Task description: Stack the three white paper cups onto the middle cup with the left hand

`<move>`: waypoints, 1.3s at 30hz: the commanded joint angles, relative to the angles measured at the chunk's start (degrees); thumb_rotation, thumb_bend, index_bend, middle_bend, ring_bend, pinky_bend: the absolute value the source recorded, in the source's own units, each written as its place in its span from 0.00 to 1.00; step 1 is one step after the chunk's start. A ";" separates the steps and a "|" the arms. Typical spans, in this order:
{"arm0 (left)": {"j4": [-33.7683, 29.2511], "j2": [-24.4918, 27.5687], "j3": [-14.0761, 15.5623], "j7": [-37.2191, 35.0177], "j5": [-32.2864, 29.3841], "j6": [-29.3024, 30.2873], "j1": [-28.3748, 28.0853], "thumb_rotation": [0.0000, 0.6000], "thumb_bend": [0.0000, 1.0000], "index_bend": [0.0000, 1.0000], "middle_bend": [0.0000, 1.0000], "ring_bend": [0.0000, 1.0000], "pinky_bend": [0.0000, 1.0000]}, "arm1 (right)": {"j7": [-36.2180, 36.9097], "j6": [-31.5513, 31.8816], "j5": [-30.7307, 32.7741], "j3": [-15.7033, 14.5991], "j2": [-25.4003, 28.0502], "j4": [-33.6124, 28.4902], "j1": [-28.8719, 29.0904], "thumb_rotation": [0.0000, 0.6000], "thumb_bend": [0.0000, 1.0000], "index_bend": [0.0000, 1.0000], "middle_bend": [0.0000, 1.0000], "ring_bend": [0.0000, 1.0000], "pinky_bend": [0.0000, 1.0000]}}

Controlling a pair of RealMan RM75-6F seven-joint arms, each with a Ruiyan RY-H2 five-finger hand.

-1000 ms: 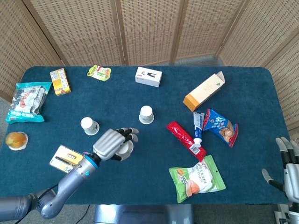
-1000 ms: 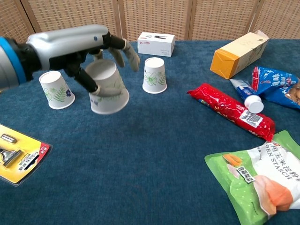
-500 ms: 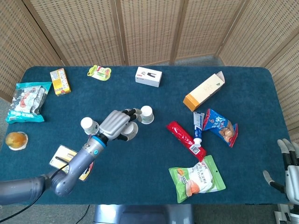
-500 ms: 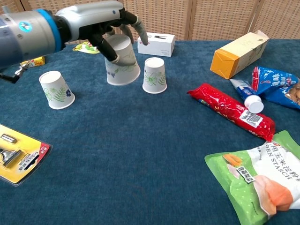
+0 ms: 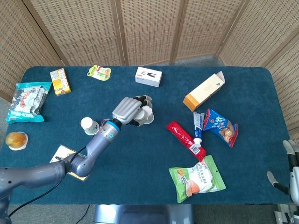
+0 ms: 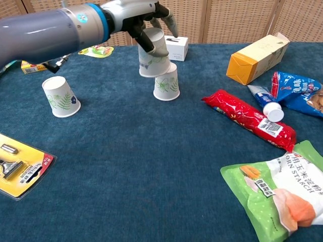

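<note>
So our left hand [image 6: 146, 20] grasps one cup [image 6: 153, 54] just above the middle cup [image 6: 166, 82]; nothing stacked yet, the third cup [image 6: 61, 97] waits well left.

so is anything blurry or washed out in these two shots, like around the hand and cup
Head view: even, soft light, no glare; the left hand and its held cup are small but fairly sharp. Chest view: left hand and held cup crisp, the forearm looms large at the frame edge, and the snack bag shows mild sheen.
</note>
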 commanded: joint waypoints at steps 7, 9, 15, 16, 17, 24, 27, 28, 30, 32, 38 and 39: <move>10.43 -5.47 -1.28 -6.25 0.70 -3.07 -4.81 1.00 0.35 0.34 0.24 0.28 0.52 | 0.39 0.79 0.88 0.45 0.67 -0.46 -0.64 0.98 0.28 0.00 0.08 0.00 0.33; 11.65 -5.98 -1.20 -6.91 0.93 -3.43 -5.31 1.00 0.35 0.34 0.24 0.27 0.52 | 0.69 0.95 1.06 0.48 0.80 -0.49 -0.83 0.98 0.28 0.00 0.08 0.00 0.33; 15.33 -7.45 -1.23 -8.59 0.82 -4.63 -6.80 1.00 0.35 0.34 0.24 0.27 0.51 | 1.10 0.82 1.73 0.63 0.80 -0.34 -0.98 0.98 0.28 0.00 0.08 0.00 0.33; 15.73 -7.58 -1.28 -8.90 0.77 -4.76 -6.98 1.00 0.35 0.34 0.24 0.27 0.51 | 1.11 0.82 1.80 0.68 0.76 -0.31 -0.99 0.98 0.28 0.00 0.08 0.00 0.33; 15.92 -7.60 -1.28 -9.11 0.77 -4.82 -7.06 1.00 0.35 0.34 0.24 0.27 0.51 | 1.09 0.87 1.84 0.72 0.76 -0.28 -1.01 0.98 0.28 0.00 0.08 0.00 0.33; 15.38 -6.43 -0.97 -9.26 0.47 -4.63 -6.94 1.00 0.35 0.33 0.24 0.27 0.51 | 1.28 0.67 2.09 0.94 0.80 -0.21 -0.94 0.98 0.28 0.00 0.08 0.00 0.33; 14.78 -5.81 -0.63 -8.63 -0.10 -4.69 -6.70 1.00 0.35 0.33 0.24 0.27 0.50 | 1.18 0.48 2.13 0.99 0.73 -0.08 -0.83 0.98 0.28 0.00 0.08 0.00 0.33; 14.54 -5.56 -0.43 -8.27 -0.37 -4.76 -6.61 1.00 0.35 0.33 0.24 0.27 0.50 | 1.26 0.35 2.15 1.02 0.68 -0.04 -0.76 0.98 0.28 0.00 0.08 0.00 0.33; 14.15 -5.28 -0.19 -7.84 -0.71 -4.72 -6.49 1.00 0.35 0.33 0.24 0.26 0.50 | 1.30 0.21 2.12 1.03 0.64 0.01 -0.68 0.98 0.28 0.00 0.08 0.00 0.33; 13.89 -5.02 0.11 -7.29 -1.04 -4.73 -6.42 1.00 0.35 0.33 0.24 0.26 0.50 | 1.27 0.14 2.09 1.08 0.62 0.02 -0.61 0.98 0.28 0.00 0.08 0.00 0.33; 14.66 -5.33 0.34 -6.85 -1.86 -4.82 -6.69 1.00 0.35 0.33 0.23 0.26 0.50 | 1.34 0.09 2.10 1.00 0.57 -0.03 -0.68 0.98 0.28 0.00 0.08 0.00 0.33; 14.87 -5.42 0.29 -6.94 -1.92 -4.84 -6.77 1.00 0.35 0.33 0.23 0.26 0.50 | 1.40 0.11 2.12 0.99 0.58 -0.07 -0.72 0.98 0.28 0.00 0.08 0.00 0.33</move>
